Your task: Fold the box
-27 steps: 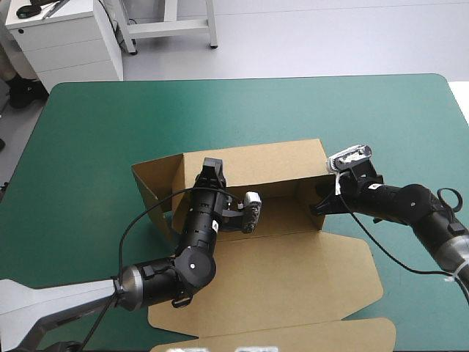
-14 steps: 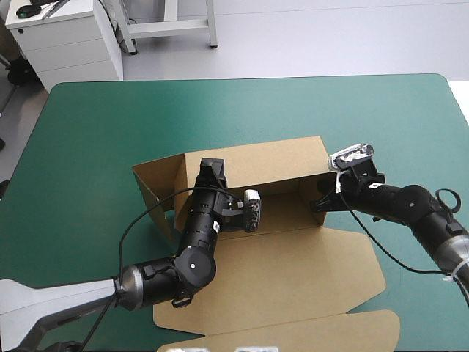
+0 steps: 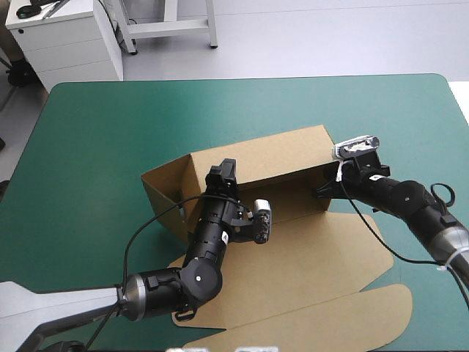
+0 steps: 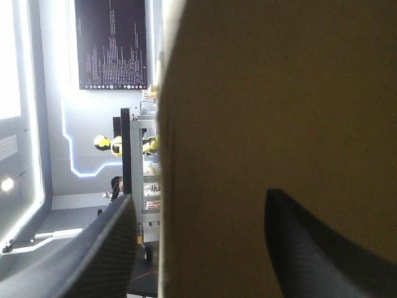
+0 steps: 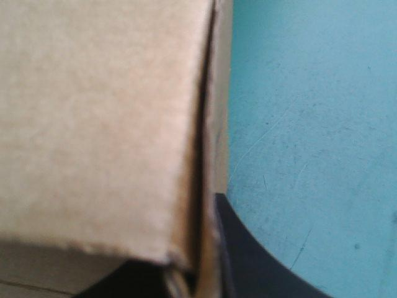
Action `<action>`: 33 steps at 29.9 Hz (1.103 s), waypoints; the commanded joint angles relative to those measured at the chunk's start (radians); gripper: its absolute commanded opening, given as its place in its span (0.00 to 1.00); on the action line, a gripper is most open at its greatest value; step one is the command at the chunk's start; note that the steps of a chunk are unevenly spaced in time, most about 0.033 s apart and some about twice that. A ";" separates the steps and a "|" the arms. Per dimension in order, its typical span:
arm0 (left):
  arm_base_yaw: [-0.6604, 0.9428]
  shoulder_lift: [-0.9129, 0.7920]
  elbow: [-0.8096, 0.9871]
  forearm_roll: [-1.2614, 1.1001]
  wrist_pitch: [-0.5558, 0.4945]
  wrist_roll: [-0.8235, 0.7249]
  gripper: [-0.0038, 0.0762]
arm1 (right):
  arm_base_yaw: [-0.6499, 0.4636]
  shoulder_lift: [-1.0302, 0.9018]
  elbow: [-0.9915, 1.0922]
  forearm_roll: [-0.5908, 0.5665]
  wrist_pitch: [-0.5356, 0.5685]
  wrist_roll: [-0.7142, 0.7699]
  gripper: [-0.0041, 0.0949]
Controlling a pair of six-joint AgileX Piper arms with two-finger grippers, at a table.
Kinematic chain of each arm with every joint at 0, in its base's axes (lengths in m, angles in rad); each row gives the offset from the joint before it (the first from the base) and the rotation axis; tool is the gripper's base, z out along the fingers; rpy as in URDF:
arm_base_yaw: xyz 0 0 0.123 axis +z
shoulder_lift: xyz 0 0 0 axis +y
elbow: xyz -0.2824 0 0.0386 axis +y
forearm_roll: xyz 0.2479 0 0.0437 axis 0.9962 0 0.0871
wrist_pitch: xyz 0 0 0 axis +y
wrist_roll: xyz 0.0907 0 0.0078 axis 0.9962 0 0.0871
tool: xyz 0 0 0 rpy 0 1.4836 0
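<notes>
Holding the box point(image 3: 271, 158) on the middle of the counter point(image 3: 95, 132), walls up, lid point(image 3: 308, 271) flat on its near side. Pinching its right end wall with the right claw point(image 3: 321, 193), nearly closed on board; straddling its back wall with the left claw point(image 3: 223, 174), spread wide. Has swung its right end farther away since just before: probably squaring it for tucking.

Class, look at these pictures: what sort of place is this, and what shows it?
Probably a robotics lab bench: the robot's left tool and right tool work at a half-folded brown box on a teal-green table.
</notes>
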 commanded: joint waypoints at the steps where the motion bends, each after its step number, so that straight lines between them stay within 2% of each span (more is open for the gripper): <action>1: -0.046 -0.032 -0.027 0.097 0.083 -0.009 0.60 | -0.001 0.031 -0.077 0.051 -0.038 0.027 0.03; 9: -0.116 -0.032 -0.027 0.097 0.159 0.045 0.59 | -0.002 0.150 -0.191 0.051 -0.037 0.040 0.03; 11: -0.117 -0.032 -0.027 0.097 0.164 0.085 0.53 | -0.002 0.164 -0.205 0.049 -0.035 0.059 0.03; 13: -0.117 -0.032 -0.029 0.095 0.173 0.150 0.34 | -0.002 0.168 -0.211 0.050 -0.031 0.070 0.03; 15: -0.117 -0.036 -0.034 0.092 0.175 0.211 0.04 | -0.002 0.168 -0.211 0.050 -0.022 0.070 0.03; 18: -0.117 -0.043 -0.070 -0.012 0.139 0.340 0.07 | -0.002 0.168 -0.211 0.050 -0.011 0.070 0.03; 22: -0.103 -0.067 -0.223 -0.442 0.029 0.629 0.07 | -0.002 0.168 -0.211 0.050 0.000 0.070 0.03; 27: 0.019 -0.073 -0.479 -0.954 0.062 0.955 0.07 | -0.002 0.168 -0.211 0.050 0.017 0.070 0.03; 30: 0.164 -0.073 -0.620 -1.161 0.086 1.023 0.07 | -0.002 0.168 -0.211 0.050 0.031 0.070 0.03; 33: 0.315 -0.075 -0.746 -1.353 0.075 1.027 0.07 | -0.002 0.168 -0.211 0.050 0.033 0.070 0.03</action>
